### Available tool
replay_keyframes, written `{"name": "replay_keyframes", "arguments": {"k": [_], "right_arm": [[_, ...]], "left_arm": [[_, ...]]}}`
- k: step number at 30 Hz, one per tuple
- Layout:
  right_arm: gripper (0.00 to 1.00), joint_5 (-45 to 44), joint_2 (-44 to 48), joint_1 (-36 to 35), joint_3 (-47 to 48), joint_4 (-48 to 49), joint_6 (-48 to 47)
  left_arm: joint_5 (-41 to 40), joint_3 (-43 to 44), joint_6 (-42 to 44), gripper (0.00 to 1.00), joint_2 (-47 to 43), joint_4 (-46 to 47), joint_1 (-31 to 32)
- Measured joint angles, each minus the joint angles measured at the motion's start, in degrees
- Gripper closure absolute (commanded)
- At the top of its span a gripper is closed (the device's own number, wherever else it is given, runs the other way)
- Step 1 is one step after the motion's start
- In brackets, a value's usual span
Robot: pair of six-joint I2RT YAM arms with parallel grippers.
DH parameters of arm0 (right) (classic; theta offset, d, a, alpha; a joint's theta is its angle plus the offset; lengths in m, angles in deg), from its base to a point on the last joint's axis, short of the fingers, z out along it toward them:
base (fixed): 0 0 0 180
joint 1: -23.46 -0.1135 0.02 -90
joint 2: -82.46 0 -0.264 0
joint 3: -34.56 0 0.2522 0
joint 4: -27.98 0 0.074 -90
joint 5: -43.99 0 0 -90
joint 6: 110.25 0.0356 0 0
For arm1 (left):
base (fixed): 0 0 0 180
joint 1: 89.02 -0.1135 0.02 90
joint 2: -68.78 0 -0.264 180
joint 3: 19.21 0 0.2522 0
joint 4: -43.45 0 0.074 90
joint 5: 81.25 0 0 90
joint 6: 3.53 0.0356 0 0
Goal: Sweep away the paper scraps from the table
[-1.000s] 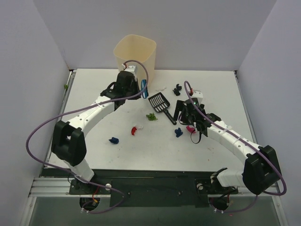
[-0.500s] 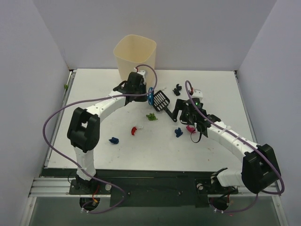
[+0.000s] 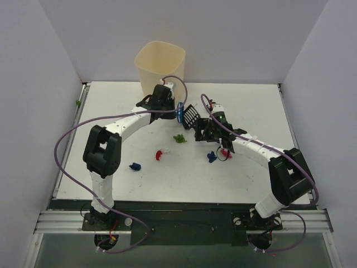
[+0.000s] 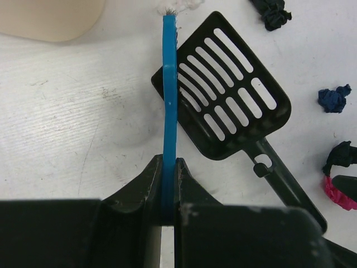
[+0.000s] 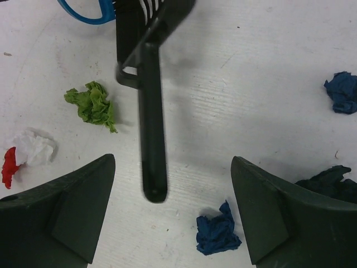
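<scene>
L hand (image 4: pixel 169 173) clamped on blue brush (image 4: pixel 169 84); R hand (image 5: pixel 173 162) wide open astride scoop (image 5: pixel 150 111) handle.

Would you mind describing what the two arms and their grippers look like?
Both arms are alike. The left arm and right arm have slim white links joined by chunky black joint housings, and a thin purple cable loops loosely along each. The left gripper and right gripper are matte black, each with two broad, wedge-shaped fingers. I see no markings on them.
</scene>
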Motion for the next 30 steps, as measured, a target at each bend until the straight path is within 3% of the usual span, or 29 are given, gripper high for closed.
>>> {"name": "replay_keyframes", "arguments": {"k": [17,30], "right_arm": [[0.27,1.36,-5.53,-0.17,2.75,0.00,-0.39],[0.26,-0.94,-1.62,1.97,-1.84,4.07,1.09]], "left_arm": [[1.14,2.49,0.94,1.00,-1.44,-2.25,0.55],[2.40,8.33,1.29,1.00,6.40,6.45,0.55]]}}
